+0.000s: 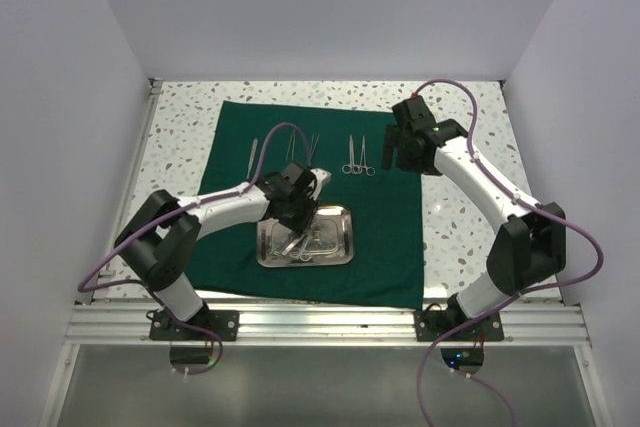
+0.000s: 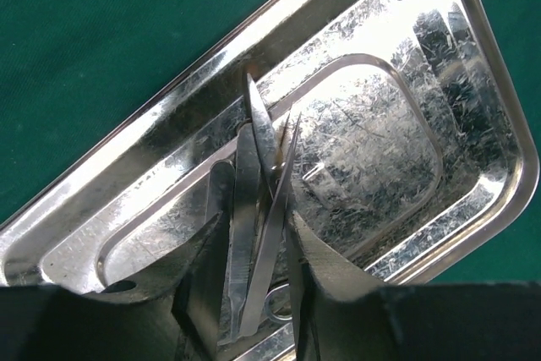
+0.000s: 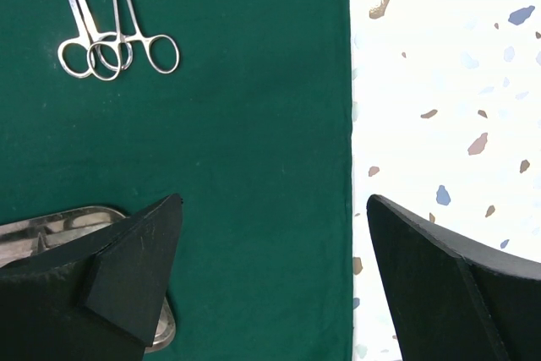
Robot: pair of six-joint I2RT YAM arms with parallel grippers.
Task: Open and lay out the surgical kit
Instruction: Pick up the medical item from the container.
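Observation:
The dark green cloth (image 1: 385, 247) lies spread flat on the table. The steel tray (image 1: 344, 239) sits on its near middle. My left gripper (image 1: 300, 219) is down in the tray (image 2: 439, 107), its fingers closing around thin silver tweezers (image 2: 272, 200) that lie on the tray floor. A ring handle (image 2: 275, 303) of another instrument shows beneath. Two forceps (image 1: 358, 158), scissors (image 1: 300, 142) and a thin instrument (image 1: 253, 157) lie in a row on the far cloth. My right gripper (image 1: 402, 147) hovers open and empty over the cloth's right edge (image 3: 272, 199), near the forceps (image 3: 110, 48).
The speckled white tabletop (image 3: 439, 57) borders the cloth on the right. White walls close in the table on three sides. A metal rail (image 1: 320, 325) runs along the near edge by the arm bases. A tray corner (image 3: 51, 221) shows beside my right gripper's left finger.

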